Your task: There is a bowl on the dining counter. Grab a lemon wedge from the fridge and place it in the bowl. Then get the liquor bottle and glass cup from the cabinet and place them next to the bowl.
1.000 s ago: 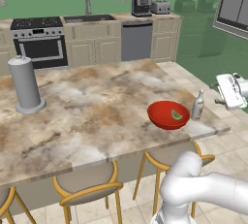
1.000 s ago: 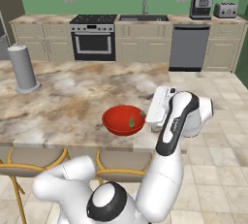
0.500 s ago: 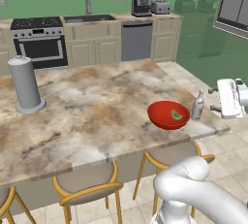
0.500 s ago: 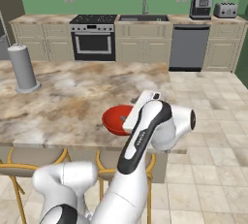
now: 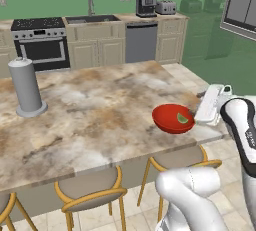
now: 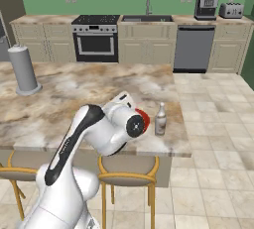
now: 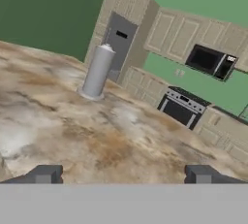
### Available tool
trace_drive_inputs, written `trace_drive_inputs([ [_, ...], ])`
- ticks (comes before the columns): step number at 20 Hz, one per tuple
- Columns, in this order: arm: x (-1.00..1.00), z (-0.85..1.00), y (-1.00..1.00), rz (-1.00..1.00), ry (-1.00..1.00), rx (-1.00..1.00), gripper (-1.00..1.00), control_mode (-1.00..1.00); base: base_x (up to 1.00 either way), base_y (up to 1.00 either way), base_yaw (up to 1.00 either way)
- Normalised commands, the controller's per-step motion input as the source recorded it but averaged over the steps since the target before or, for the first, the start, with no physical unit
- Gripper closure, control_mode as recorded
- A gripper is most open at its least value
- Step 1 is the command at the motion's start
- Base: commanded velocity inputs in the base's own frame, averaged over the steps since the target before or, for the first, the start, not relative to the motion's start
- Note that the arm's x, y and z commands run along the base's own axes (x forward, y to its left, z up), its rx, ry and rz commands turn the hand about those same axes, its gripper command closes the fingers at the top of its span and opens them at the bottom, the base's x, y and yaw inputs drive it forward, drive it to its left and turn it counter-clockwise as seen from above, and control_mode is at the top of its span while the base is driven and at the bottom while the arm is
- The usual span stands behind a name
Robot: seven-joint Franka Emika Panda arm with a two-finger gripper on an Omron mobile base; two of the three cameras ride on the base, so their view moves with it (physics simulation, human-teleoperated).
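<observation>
The small glossy red round bowl (image 5: 173,118) sat near the right end of the mottled beige-brown stone dining counter (image 5: 95,115), the tiny yellow-green lemon wedge (image 5: 183,119) inside it. A small bottle (image 6: 160,119) stood just beside the bowl. The empty two-finger gripper (image 7: 123,174), fingers wide apart, hung above the counter.

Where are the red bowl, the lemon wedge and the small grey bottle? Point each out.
glossy red round bowl (image 5: 168,118), left base view, on its outer front wall.
yellow-green lemon wedge (image 5: 183,119), left base view, on its rind inside the bowl.
small grey glass bottle (image 6: 160,121), right base view, on its body.
</observation>
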Motion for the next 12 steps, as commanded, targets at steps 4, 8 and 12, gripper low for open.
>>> trace_drive_inputs([
  [4, -0.08, 0.04, 0.91, -0.49, 0.01, -0.03, -1.0, -1.0, 0.0, 0.0, 0.0],
  [8, -0.13, 0.05, 0.65, -0.51, 0.08, 0.0, -1.0, -1.0, 0.0, 0.0, 0.0],
  [12, -0.15, 0.12, 0.12, -0.48, 0.22, 0.0, -1.0, -1.0, 0.0, 0.0, 0.0],
])
